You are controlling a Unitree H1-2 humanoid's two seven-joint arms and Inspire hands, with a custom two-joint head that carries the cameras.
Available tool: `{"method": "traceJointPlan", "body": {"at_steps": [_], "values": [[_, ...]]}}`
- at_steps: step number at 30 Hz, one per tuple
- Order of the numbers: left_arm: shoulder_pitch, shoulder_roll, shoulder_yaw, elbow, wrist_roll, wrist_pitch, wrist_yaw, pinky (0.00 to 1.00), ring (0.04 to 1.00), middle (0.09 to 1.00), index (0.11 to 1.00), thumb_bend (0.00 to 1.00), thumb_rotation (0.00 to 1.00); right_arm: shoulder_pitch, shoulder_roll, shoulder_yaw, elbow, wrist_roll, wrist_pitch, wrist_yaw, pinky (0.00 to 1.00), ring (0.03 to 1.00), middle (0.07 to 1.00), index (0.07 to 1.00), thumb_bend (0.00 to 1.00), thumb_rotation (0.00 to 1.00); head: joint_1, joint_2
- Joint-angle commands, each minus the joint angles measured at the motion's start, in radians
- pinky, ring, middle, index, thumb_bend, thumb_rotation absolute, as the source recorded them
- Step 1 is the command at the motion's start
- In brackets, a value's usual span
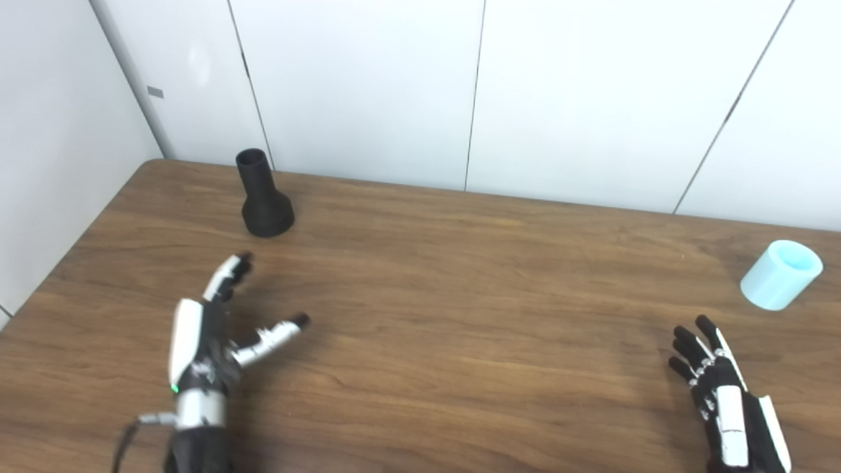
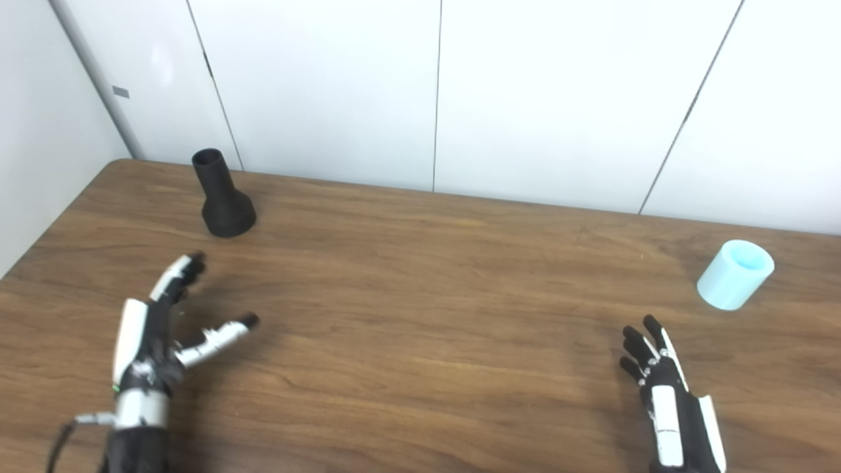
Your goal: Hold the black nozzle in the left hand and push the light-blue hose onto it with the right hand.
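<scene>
Nearest the bottom edge, the left hand (image 1: pixel 204 341) hovers over the wooden desk (image 1: pixel 460 315) with its fingers (image 1: pixel 227 272) stretched forward and the thumb splayed out to the side, holding nothing. Its forearm is cut off by the picture's lower edge, and a thin cable at the wrist runs out of view. On the other side, the right hand (image 1: pixel 726 394) also hangs low over the desk, fingers spread and empty; its wrist is cropped away at the bottom.

Farther back on the right, the light-blue hose (image 1: pixel 780 274), a short tube piece, stands tilted on the desk, well beyond the right hand. Farthest on the left, the black nozzle (image 1: pixel 264 196) stands upright on its wide base near the desk's rear edge, close to the white wall panels (image 1: pixel 591 98), apart from the left hand.
</scene>
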Motion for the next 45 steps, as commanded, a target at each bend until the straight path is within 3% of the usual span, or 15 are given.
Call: {"method": "traceJointPlan", "body": {"at_steps": [1,8,16,20,25,35,42,45], "values": [[-0.059,0.034,0.019,-0.044,-0.01,0.01,-0.003,0.84,0.868,0.864,0.894,0.8,0.16,0.024,-0.001,-0.001,0.061,-0.008,-0.021,-0.002,0.87,0.913,0.896,0.944,0.63,1.0,0.002,0.0],[-0.165,0.104,0.042,0.014,-0.01,0.057,-0.002,0.9,0.897,0.87,0.891,0.83,0.17,0.016,0.004,0.001,0.073,-0.002,-0.028,0.0,0.89,0.923,0.903,0.953,0.63,1.0,0.006,-0.001],[-0.284,0.198,0.03,0.143,-0.004,0.138,-0.028,0.78,0.875,0.921,0.94,0.94,0.24,0.005,0.011,0.002,0.082,0.0,-0.026,-0.002,0.89,0.926,0.903,0.949,0.61,1.0,0.008,-0.002],[-0.347,0.233,0.012,0.213,-0.008,0.18,-0.051,0.86,0.946,0.956,0.987,0.96,0.27,-0.002,0.012,0.0,0.094,0.007,-0.032,0.001,0.9,0.93,0.907,0.956,0.6,1.0,0.01,-0.001],[-0.44,0.255,-0.016,0.277,0.02,0.26,-0.045,0.99,0.993,0.976,0.977,1.0,0.3,-0.005,0.001,0.005,0.109,-0.04,-0.053,-0.01,0.85,0.906,0.895,0.955,0.62,1.0,0.007,0.001],[-0.575,0.32,-0.133,0.424,0.078,0.265,-0.066,1.0,1.0,0.966,0.962,1.0,0.33,-0.006,0.004,0.0,0.108,-0.056,-0.052,-0.012,0.83,0.884,0.877,0.939,0.66,1.0,0.007,0.001],[-0.614,0.325,-0.184,0.509,0.093,0.242,-0.058,1.0,0.987,0.944,0.923,1.0,0.34,-0.01,0.006,-0.002,0.115,-0.064,-0.054,-0.015,0.84,0.882,0.871,0.935,0.65,1.0,0.003,0.005],[-0.618,0.327,-0.205,0.514,0.105,0.261,-0.072,1.0,0.998,0.949,0.923,1.0,0.35,-0.009,0.007,-0.004,0.112,-0.058,-0.047,-0.014,0.85,0.887,0.872,0.938,0.64,1.0,0.003,0.005]]}}
